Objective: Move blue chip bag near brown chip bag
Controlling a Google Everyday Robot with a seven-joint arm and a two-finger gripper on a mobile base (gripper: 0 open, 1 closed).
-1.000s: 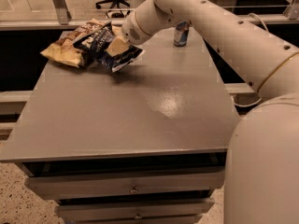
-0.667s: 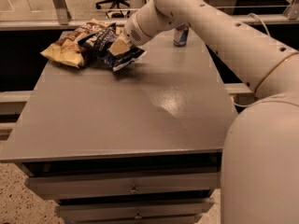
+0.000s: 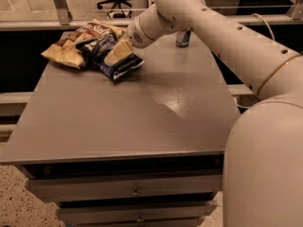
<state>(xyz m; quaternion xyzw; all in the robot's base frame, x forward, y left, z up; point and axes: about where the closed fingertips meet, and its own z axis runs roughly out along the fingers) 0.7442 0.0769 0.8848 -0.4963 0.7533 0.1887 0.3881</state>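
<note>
The blue chip bag, dark navy with white lettering, lies at the table's back left. Its left side touches the brown chip bag, which is dark brown with pale yellow ends. My gripper reaches in from the right and sits on top of the blue bag, wide open. One pale finger lies across the bag's middle. The bag is low, at the table surface.
A slim blue and silver can stands at the back of the grey table, partly behind my arm. Drawers run along the table's front below its edge. A glass partition and an office chair are behind the table.
My gripper has moved the blue chip bag a little to the left and down, so it now lies against the brown bag.
</note>
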